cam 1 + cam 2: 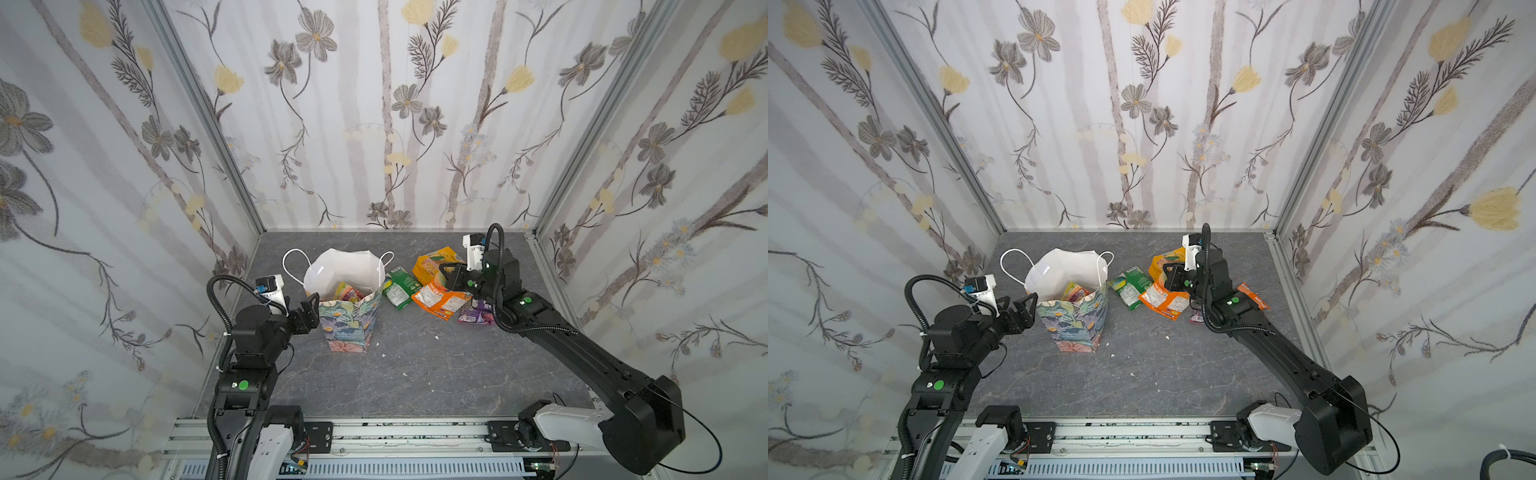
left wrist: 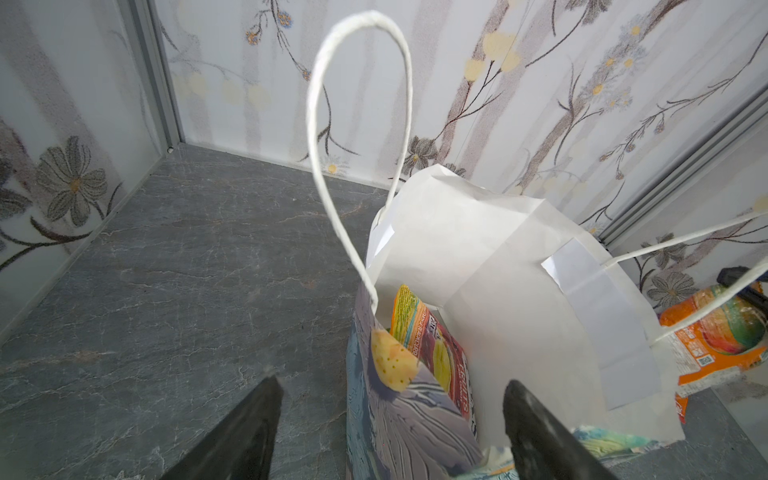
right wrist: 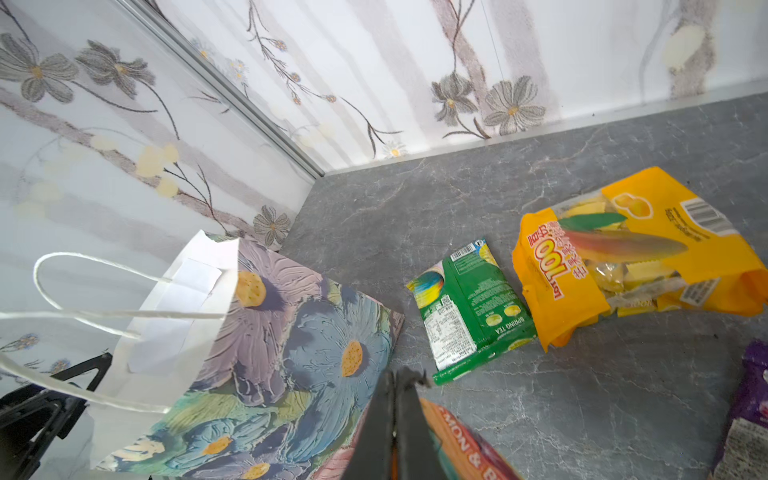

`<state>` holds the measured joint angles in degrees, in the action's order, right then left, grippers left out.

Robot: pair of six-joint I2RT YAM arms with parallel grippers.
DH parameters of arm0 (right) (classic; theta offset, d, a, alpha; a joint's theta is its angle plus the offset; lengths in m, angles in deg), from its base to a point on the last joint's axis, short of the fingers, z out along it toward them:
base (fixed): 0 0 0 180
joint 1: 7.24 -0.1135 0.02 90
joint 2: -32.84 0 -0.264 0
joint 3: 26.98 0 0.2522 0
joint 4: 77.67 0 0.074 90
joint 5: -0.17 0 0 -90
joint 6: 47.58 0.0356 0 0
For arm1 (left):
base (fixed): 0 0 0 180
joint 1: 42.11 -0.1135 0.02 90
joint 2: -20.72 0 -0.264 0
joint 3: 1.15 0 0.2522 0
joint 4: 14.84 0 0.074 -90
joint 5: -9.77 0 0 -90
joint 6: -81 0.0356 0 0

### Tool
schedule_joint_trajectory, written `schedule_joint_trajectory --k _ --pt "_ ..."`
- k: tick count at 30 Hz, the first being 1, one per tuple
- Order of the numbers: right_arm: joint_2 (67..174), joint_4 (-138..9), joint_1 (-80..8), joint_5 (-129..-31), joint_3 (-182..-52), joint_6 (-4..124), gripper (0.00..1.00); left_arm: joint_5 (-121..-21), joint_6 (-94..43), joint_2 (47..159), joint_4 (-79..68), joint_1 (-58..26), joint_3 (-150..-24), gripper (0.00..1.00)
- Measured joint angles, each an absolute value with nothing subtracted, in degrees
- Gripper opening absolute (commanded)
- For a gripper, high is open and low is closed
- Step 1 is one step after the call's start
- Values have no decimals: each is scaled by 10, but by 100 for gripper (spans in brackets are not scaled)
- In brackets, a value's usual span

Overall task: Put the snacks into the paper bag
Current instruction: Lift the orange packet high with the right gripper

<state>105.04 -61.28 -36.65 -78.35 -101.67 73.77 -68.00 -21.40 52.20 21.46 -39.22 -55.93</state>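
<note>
Paper bag [image 1: 349, 328] stood upright left of centre on the grey table [image 1: 415, 374], mouth open, one colourful packet [image 2: 428, 345] inside. My left gripper [image 1: 311, 302] sat at the bag's near-left top edge, jaws spread, gripping nothing. My right gripper [image 3: 392, 376] was pressed together, pinching the edge of the orange packet [image 1: 442, 300] right of the bag. Green packet [image 3: 469, 307] lay between bag and orange packet. Yellow-orange packet [image 3: 623, 257] lay farther back, purple packet [image 1: 478, 314] right, partly under my arm.
</note>
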Motion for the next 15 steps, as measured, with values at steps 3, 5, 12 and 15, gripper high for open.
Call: schedule_joint_trajectory --k 3,5,12,15 --pt "1056 -609 -376 -781 -1057 725 0 -680 -214 522 214 -392 -559 83" --pt "1058 -599 -382 -782 -1081 718 0 -680 -214 522 214 -392 -559 83" --pt "1073 -577 -404 -785 -1169 694 0 -680 -214 520 214 -392 -559 83" --pt "1096 -563 -414 -790 -1219 685 0 -679 -214 520 214 -392 -559 83"
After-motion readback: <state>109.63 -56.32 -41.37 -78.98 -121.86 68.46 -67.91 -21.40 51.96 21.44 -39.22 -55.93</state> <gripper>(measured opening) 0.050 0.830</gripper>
